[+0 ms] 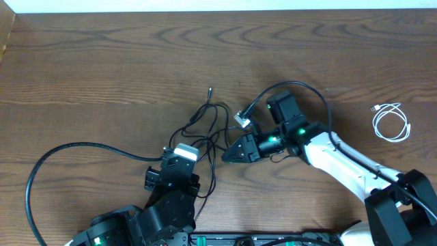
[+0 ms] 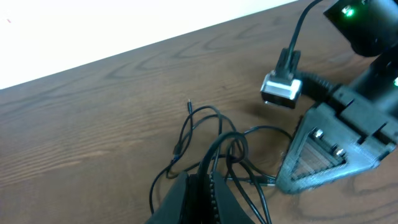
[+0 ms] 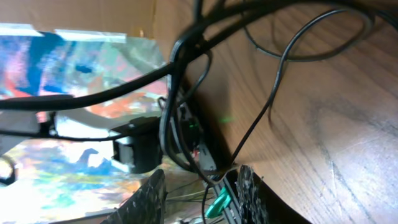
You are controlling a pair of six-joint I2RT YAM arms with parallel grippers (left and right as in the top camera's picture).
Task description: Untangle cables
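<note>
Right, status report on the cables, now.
Left end effector shut on black cables. Right end effector open, strands between its fingers. Cables tangled. White cable coiled apart, nothing blocking.

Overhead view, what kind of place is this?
Likely a robotics lab bench: a brown wood-grain tabletop, a tangle of thin black cables laid out on it, a coiled white cable, and a white and black robot arm reaching in.

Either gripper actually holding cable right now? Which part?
Left gripper is shut on the black cable tangle, pinching its near loops. Right gripper: a thin strand runs between its fingers, but whether it is gripped cannot be told.
</note>
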